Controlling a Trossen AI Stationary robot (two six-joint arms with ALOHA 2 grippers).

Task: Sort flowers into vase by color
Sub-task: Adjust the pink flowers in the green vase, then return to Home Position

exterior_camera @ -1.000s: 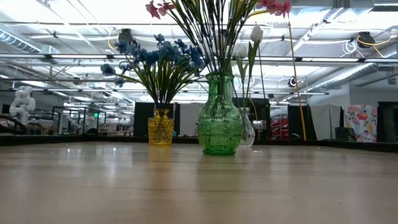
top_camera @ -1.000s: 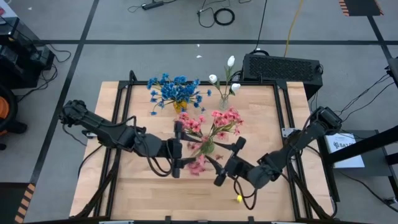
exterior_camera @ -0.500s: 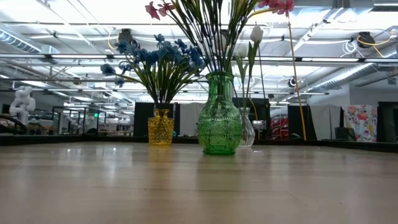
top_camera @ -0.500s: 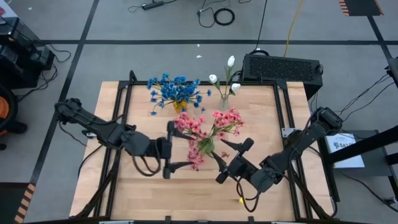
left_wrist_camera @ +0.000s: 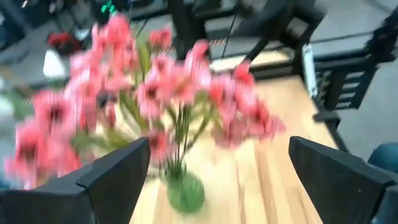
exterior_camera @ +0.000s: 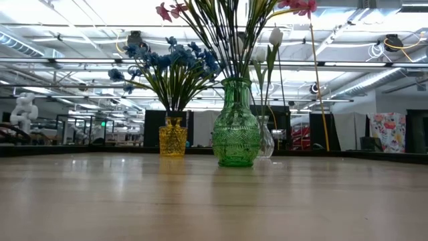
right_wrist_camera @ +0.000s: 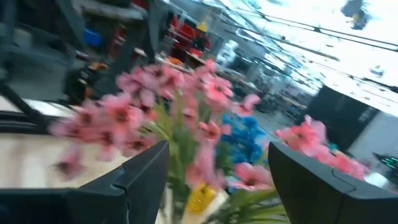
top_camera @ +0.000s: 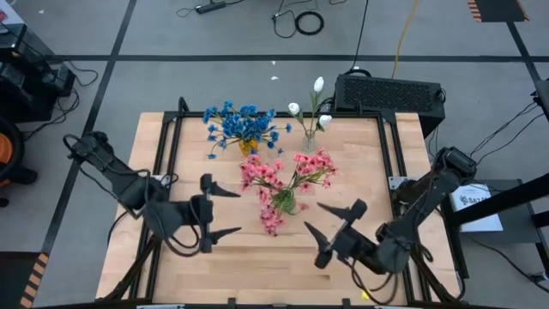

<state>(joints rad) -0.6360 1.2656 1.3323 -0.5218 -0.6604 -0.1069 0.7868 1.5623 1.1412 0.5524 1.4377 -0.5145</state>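
Light wooden table (top_camera: 214, 266) with a black frame carries three vases toward its far half. The high view shows both dark arms; the low view shows neither, only vases and the room behind.

Green patterned glass vase (exterior_camera: 235, 132) holds the pink blooms (top_camera: 296, 172) at table centre. Yellow glass vase (exterior_camera: 172, 137) holds the clustered blue blooms (top_camera: 243, 124) at the far left. Small clear glass vase (exterior_camera: 266, 142) holds the white tulip-like buds (top_camera: 318, 84) at the far side (partly hidden behind the green one in the low view).

Left arm reaches in from the left edge, forearm low, left gripper (top_camera: 218, 212) pointing at the pink bunch, apart from it; fingers spread wide, nothing between them. Its wrist view looks at pink blooms and green vase (blurred).

Right arm comes from the right edge, bent toward the near side; right gripper (top_camera: 333, 223) sits near-right of the green vase, fingers apart, empty.
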